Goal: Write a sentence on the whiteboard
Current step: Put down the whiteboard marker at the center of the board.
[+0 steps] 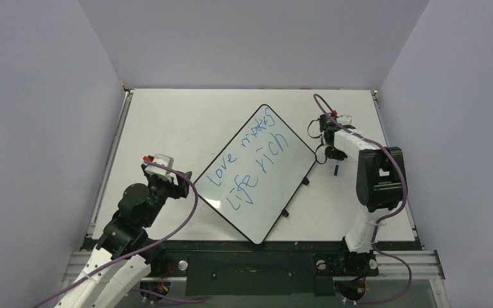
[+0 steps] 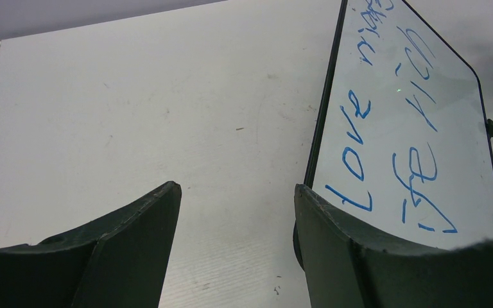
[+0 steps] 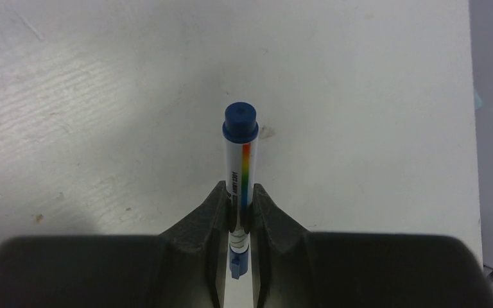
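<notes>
Near left, the left end effector (image 1: pixel 181 185) stands partly open and empty beside the whiteboard (image 1: pixel 260 215), which lies askew in the middle of the surface (image 1: pixel 167 115). Its sentence (image 1: pixel 250 163) looks finished. Far right, the right end effector (image 3: pixel 239 208) clamps a marker (image 3: pixel 239 160); best keep it off the board so nothing smears.

Glossy whiteboard (image 1: pixel 257 173), matt scuffed tabletop (image 1: pixel 186 122)

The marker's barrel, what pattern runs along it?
A rainbow stripe, red through green to blue, on the white marker; clearest in the right wrist view.
</notes>
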